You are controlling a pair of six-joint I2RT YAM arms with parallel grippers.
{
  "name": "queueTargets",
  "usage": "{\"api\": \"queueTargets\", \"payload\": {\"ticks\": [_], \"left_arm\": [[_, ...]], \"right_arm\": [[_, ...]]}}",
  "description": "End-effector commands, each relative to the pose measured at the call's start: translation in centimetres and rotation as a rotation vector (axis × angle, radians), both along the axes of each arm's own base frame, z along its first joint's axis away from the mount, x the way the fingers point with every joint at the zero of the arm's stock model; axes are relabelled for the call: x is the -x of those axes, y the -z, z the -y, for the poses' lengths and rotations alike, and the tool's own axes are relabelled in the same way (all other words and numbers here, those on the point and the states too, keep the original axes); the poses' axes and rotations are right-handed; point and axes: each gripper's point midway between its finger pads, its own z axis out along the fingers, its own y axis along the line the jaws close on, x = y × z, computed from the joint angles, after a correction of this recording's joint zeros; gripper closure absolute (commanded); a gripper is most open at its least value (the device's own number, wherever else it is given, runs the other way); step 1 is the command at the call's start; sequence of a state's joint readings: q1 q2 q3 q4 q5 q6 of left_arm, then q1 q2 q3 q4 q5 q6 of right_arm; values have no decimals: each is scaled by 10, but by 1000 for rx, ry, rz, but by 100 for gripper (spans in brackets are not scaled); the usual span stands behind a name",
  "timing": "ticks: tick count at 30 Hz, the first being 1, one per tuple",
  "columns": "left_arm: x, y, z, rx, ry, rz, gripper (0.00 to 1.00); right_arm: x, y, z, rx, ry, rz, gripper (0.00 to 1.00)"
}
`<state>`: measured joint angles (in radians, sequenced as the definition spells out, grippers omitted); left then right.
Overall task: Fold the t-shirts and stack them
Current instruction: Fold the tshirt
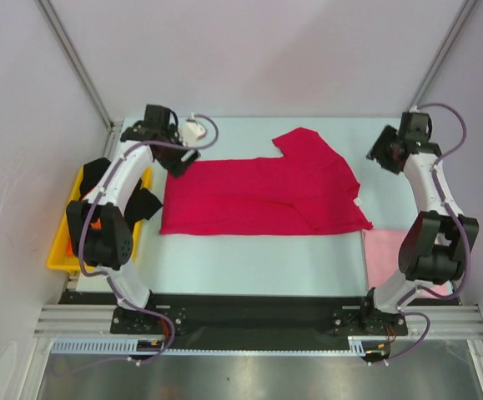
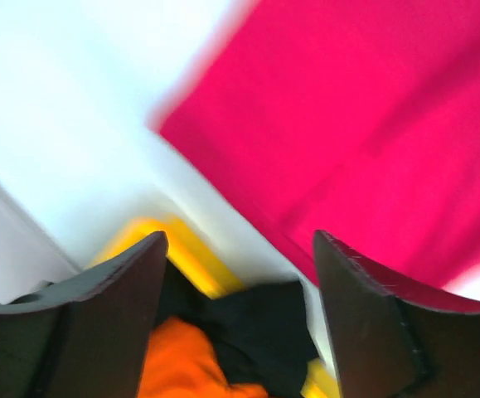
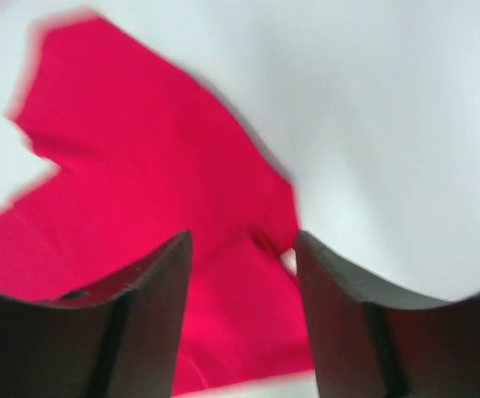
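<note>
The red shirt (image 1: 258, 196) lay spread on the bench (image 1: 249, 258); the left fingers (image 2: 99, 315) and right fingers (image 3: 132, 323) stood open, empty.

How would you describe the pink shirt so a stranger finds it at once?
Start at the pale table and go to its near right corner, by the right arm. The pink shirt lies flat there, partly hidden by that arm, much paler than the big red shirt beside it.

The left arm (image 1: 112, 187) arches up toward ten o'clock, its left gripper (image 1: 178, 162) spread wide and holding nothing. The right arm (image 1: 433, 192) reaches toward two o'clock, and the right gripper (image 1: 380, 154) has its jaws parted (less widely), also empty.
</note>
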<state>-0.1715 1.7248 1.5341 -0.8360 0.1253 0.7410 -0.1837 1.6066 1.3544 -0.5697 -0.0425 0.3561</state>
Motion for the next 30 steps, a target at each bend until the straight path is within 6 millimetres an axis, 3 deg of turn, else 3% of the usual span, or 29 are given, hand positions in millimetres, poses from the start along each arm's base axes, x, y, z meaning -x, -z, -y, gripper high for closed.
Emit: {"api": "queueTargets", "payload": {"ticks": [1,2,3,4,5,6,7,8,9,10,11,12,14,18,19,22,30], "left_arm": [[-54,-5,0,158,-197,13,26],[-64,0,-1,170,-246,4,30],[-81,-8,-2,172,-272,37,32],[-91,15,-5,159,-301,-2,34],[-98,21,-8,165,-343,-11,34],[-112,13,-10,178,-368,19,33],[-121,34,-19,177,-409,-13,31],[-128,37,-21,202,-452,-18,30],[-141,30,-30,229,-481,12,30],[-147,43,-34,239,-501,-5,28],[-153,44,-36,258,-524,1,26],[-161,41,-43,273,-536,23,25],[-165,54,-45,273,-546,9,21],[-162,77,-39,297,-554,-56,19],[-160,88,-38,294,-557,-79,19],[-157,104,-35,312,-559,-123,21],[-152,133,-32,317,-570,-198,30]], "right_arm": [[-63,-17,-16,24,-124,92,44],[-75,-13,-19,11,-135,86,46],[-98,-36,-20,21,-145,146,48],[-114,-5,-25,9,-155,93,48],[-126,-3,-26,15,-166,94,48],[-137,2,-29,18,-179,92,49],[-161,-16,-32,33,-192,148,49],[-171,23,-39,26,-214,72,49],[-181,37,-44,29,-227,51,48],[-203,11,-45,54,-230,126,48],[-207,22,-51,53,-244,98,48],[-215,60,-60,48,-264,51,47],[-228,73,-68,40,-279,71,46],[-234,114,-85,17,-295,64,45],[-234,118,-103,32,-326,60,44],[-236,133,-120,39,-360,47,44],[-235,133,-120,78,-316,22,46]]}}
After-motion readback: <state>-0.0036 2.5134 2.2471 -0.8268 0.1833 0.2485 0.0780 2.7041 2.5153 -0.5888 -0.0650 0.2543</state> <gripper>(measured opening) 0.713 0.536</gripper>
